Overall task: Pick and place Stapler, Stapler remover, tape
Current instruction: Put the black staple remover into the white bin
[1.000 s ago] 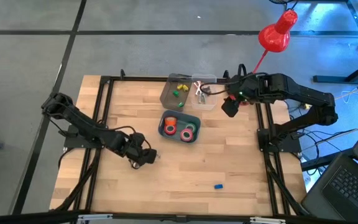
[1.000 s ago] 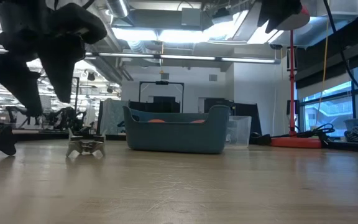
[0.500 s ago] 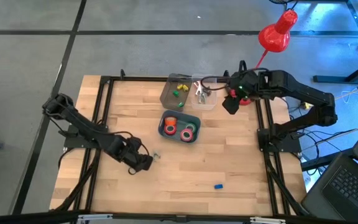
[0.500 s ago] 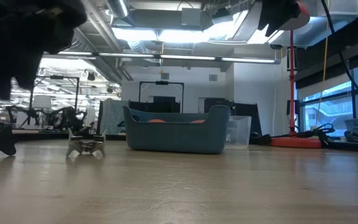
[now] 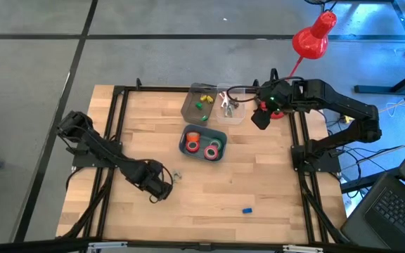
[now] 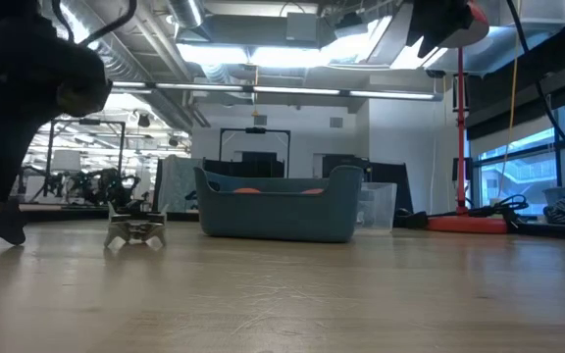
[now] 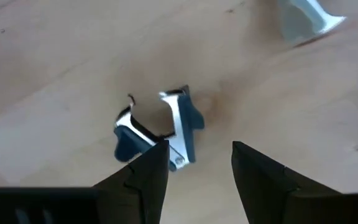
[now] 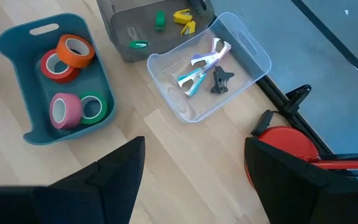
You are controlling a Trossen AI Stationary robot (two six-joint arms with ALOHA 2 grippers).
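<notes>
Two arms: the left gripper (image 5: 166, 188) was low over the wooden table (image 5: 259, 183) near its front-left part; the right gripper (image 5: 259, 119) hung by the bins at the far side, waiting.
Left gripper state: fingers (image 7: 148, 171) parted with a clear gap, nothing between them.
Right gripper state: part open and empty, beside the clear bin (image 8: 241, 46).
Staple remover: one staple remover (image 7: 160, 127) lay on bare wood just ahead of the left fingertips, nearer one finger than the other, not touched.
Sorted already: more removers (image 8: 201, 68) sat in the clear bin; the tape rolls (image 8: 67, 56) lay in the blue tub (image 8: 17, 37); small stapler-like pieces (image 8: 182, 17) were in the grey bin (image 8: 120, 31).
Loose item: a small blue piece (image 5: 247, 209) lay well apart near the table's front edge.
Step in hand: judged to be the approach for picking up the loose remover.
Doing it well: the gripper should probably shift sideways so the remover sits centred in the gap, then come down until the tips are beside its body, and close across the narrower width, since the smooth metal jaws could slip or pivot out of an off-centre pinch.
</notes>
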